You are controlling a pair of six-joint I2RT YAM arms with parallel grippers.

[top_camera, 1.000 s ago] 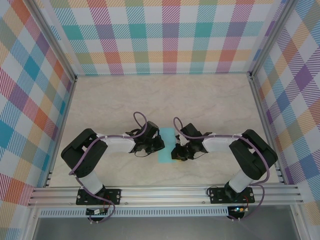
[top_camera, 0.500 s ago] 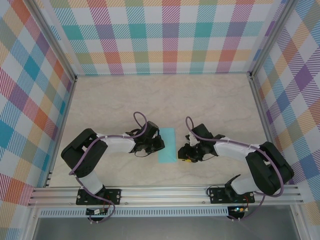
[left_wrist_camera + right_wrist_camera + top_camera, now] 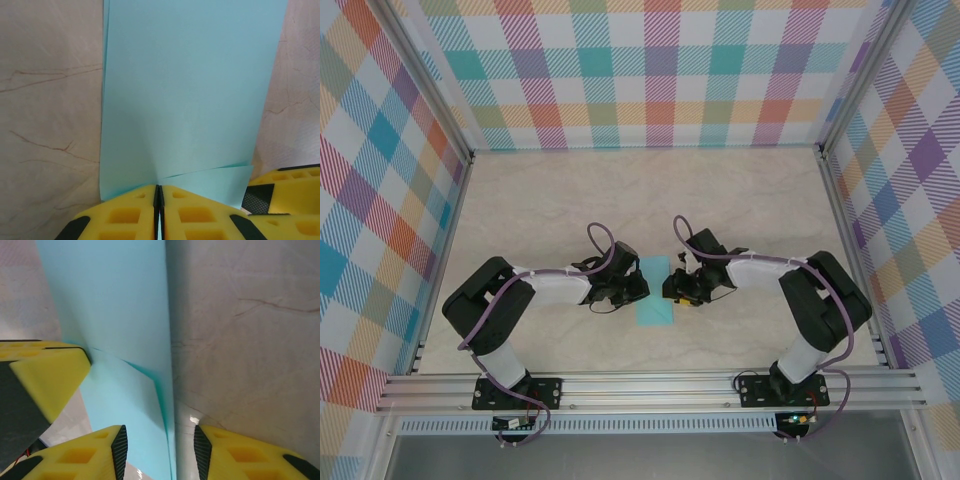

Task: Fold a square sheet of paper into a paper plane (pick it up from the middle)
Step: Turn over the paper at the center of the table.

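- The sheet of paper [image 3: 653, 310], folded into a narrow strip, is lying flat on the worktop [image 3: 740, 200] between the two arms.
- The left jaws are pinching shut on the face of it, in from its long edges. The right jaws are standing open astride one long edge, gripping nothing.
- Risk: the pinch is puckering the paper, so a tug could be tearing it or sliding the layers out of line.
- Risk: the right jaws, closing off the crease, could be catching one layer alone and spoiling the fold.
- Counting: one sheet, two arms, two sets of jaws.
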